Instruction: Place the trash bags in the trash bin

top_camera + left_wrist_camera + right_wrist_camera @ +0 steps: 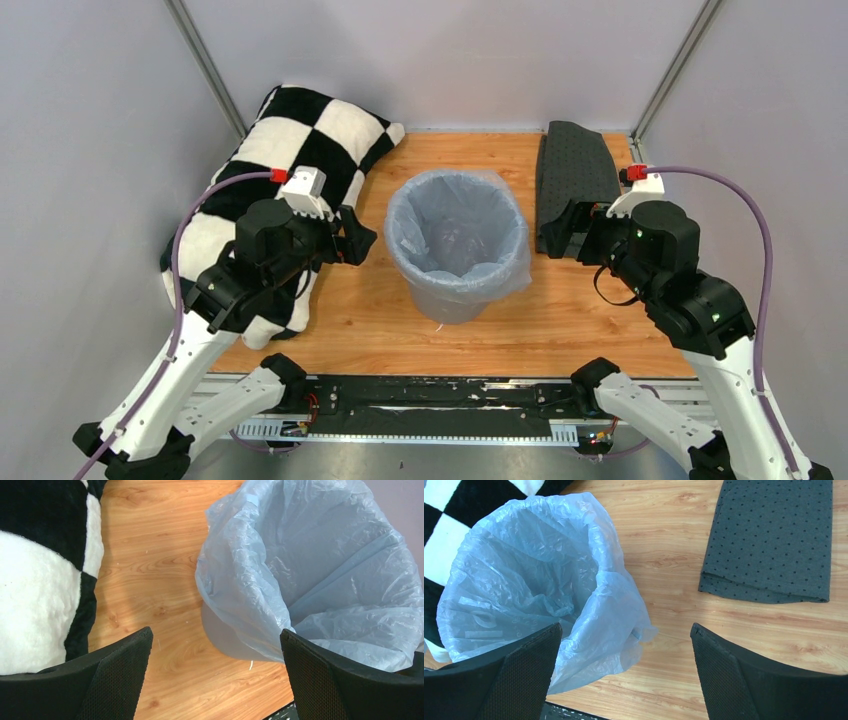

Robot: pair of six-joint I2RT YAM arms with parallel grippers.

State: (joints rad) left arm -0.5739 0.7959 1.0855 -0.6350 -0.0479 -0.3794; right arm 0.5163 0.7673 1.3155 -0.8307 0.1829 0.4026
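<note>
Bright, even light — sharp pics.

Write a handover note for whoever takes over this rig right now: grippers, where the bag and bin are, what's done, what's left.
Left gripper: open, empty, between the checkered pillow and the bin.
Right gripper: open, empty, right of the bin, by the dotted cloth.
Trash bag: lining the trash bin at mid-table, its top folded over the rim.
Done: bag is in the bin.
To do: seemingly nothing; no other bag in view.
</note>
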